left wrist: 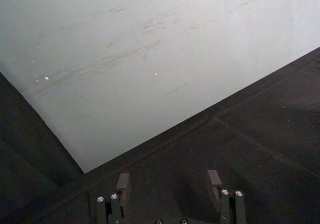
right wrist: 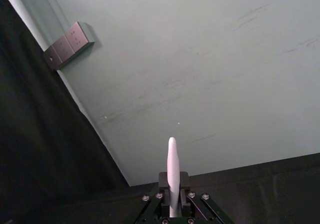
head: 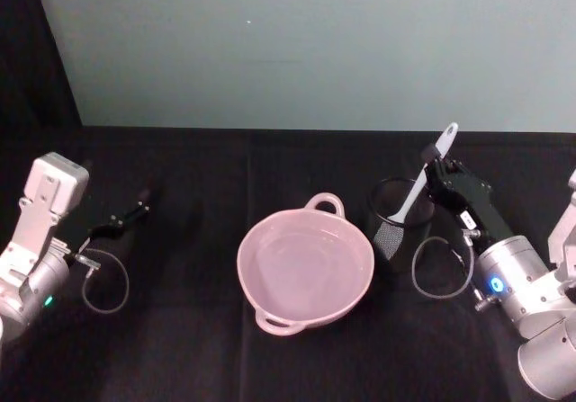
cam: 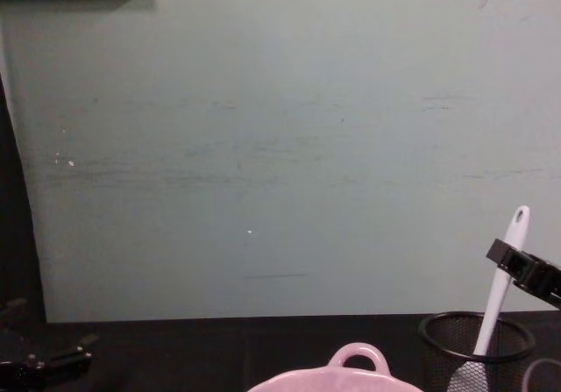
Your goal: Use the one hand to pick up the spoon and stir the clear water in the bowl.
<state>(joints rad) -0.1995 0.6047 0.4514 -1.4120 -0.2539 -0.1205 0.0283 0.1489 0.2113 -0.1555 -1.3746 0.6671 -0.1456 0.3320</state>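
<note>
Right gripper (head: 436, 163) clamped on spoon (head: 423, 181) in mesh cup (cam: 476, 350), left gripper (left wrist: 169, 183) open, head view shows bowl's (head: 304, 268) water

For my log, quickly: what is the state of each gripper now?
Left gripper: open, holding nothing.
Right gripper: closed on the spoon, its head in the mesh cup.

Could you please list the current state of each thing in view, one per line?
Spoon: upright in the mesh cup, handle clamped by the right tool.
Mesh cup: standing beside the bowl, spoon head inside.
Bowl: upright, holding clear water, nothing in it.
Right tool: shut on the spoon handle.
Left tool: open, empty, parked at the left.
</note>
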